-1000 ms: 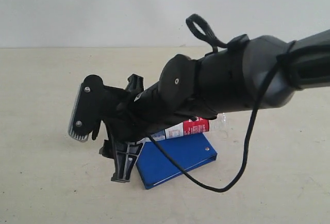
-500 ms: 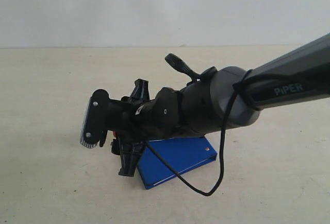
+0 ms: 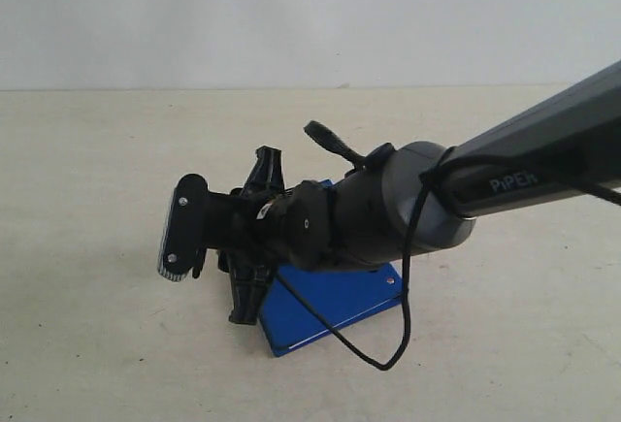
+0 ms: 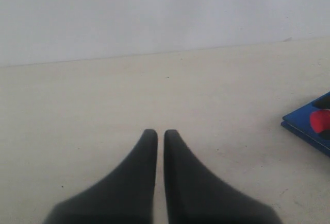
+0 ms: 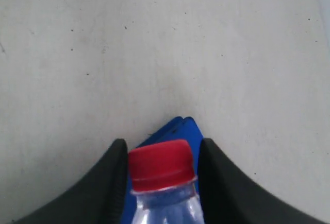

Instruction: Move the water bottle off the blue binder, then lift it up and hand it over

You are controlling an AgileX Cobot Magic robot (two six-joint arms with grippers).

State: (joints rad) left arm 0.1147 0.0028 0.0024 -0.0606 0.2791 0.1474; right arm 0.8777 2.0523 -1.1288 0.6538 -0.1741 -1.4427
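Straddling the small clear plastic water bottle [image 5: 164,203] at its red cap, R gripper [image 5: 161,141] has fingers close on each side w/ slim gaps; can't tell if they pinch lower down. Bottle lies on flat deep-blue binder [image 5: 186,130] on beige table [image 5: 154,54]. L gripper [image 4: 160,131] fingers pressed nearly together, empty.

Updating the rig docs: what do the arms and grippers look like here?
Right arm: dark grey tube, white PiPER lettering, loose black cable looping below, black wrist plate with two silver screws. Right gripper and left gripper: matte black, tapering, curved fingers.
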